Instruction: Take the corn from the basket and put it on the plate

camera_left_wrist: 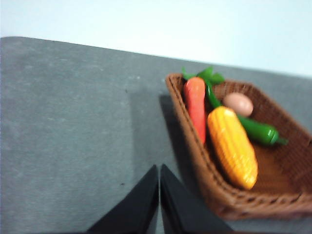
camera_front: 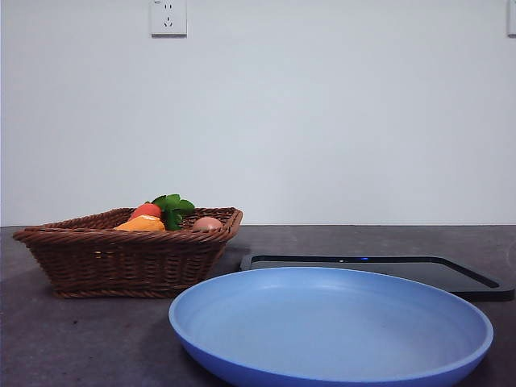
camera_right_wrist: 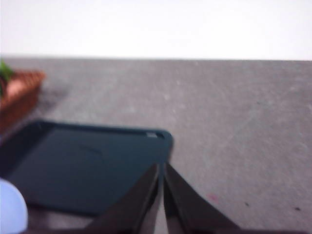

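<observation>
Lying against the basket [camera_left_wrist: 195, 161] rim, the corn [camera_left_wrist: 232, 146] is untouched; both grippers' jaws closed, empty.

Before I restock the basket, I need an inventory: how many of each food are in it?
Corn: 1
Carrot: 1
Egg: 1
Green pepper: 1
Total: 4, all inside the wicker basket.

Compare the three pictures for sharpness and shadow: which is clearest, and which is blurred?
Front view: sharpest, evenly lit, plate crisp. Left wrist view: slightly soft, the basket casting a shadow on the table. Right wrist view: most blurred, black tray edges smeared.
</observation>
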